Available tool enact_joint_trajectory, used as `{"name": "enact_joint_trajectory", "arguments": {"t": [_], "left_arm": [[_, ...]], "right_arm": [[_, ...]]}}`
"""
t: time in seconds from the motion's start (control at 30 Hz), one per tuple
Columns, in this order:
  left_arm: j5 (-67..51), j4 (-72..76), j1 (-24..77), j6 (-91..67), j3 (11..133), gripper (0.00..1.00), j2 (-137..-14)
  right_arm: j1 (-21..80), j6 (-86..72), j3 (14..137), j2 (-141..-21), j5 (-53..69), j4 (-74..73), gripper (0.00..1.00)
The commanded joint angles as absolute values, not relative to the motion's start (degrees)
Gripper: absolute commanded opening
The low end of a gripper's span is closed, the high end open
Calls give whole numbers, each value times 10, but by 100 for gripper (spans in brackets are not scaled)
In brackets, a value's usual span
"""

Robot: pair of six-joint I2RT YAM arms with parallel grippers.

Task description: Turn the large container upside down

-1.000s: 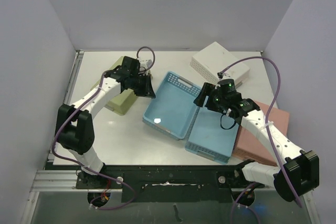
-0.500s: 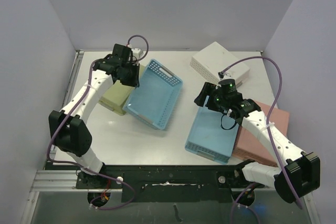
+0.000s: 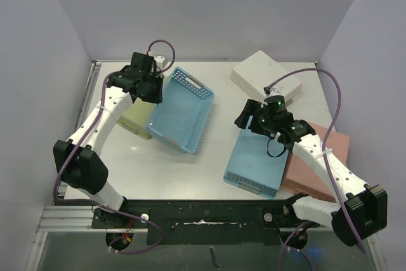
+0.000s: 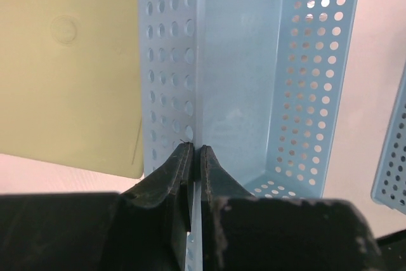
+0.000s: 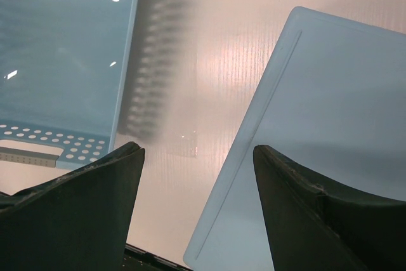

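The large container is a light blue perforated basket [image 3: 183, 111], its open side facing up and right. It is tilted, with its left long wall raised beside the olive container. My left gripper [image 3: 154, 93] is shut on that left wall; in the left wrist view the fingers [image 4: 195, 150] pinch the wall's rim, with the basket's inside [image 4: 244, 74] to the right. My right gripper [image 3: 245, 118] is open and empty, hovering over the table between the basket [image 5: 57, 49] and a flat blue upside-down container [image 5: 330, 125].
An olive upside-down container [image 3: 136, 117] lies under the basket's left side and also shows in the left wrist view [image 4: 70, 61]. A blue upside-down container [image 3: 255, 164] lies at front right, a pink one [image 3: 317, 160] beside it, and a white one [image 3: 263, 79] at back right.
My left gripper has carried the basket left and back, away from the other blue container, and tipped its left side up. My right arm has barely moved.
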State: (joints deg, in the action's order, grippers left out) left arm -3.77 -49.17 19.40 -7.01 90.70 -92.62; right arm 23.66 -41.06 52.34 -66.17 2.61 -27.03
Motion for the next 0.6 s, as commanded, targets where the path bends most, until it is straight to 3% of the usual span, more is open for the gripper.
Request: {"name": "enact_joint_trajectory", "arguments": {"t": [0.0,0.23,0.57], "left_arm": [[31,-462,195,-68,903,0,-898],[153,-463,233,-66,919,0,-895],[465,-519,385,-27,990,0,-957]], "right_arm": [[238,-414,547,-651,32,-245,71],[241,-418,545,-657,31,-241,71],[241,-416,551,-657,24,-243,71]]}}
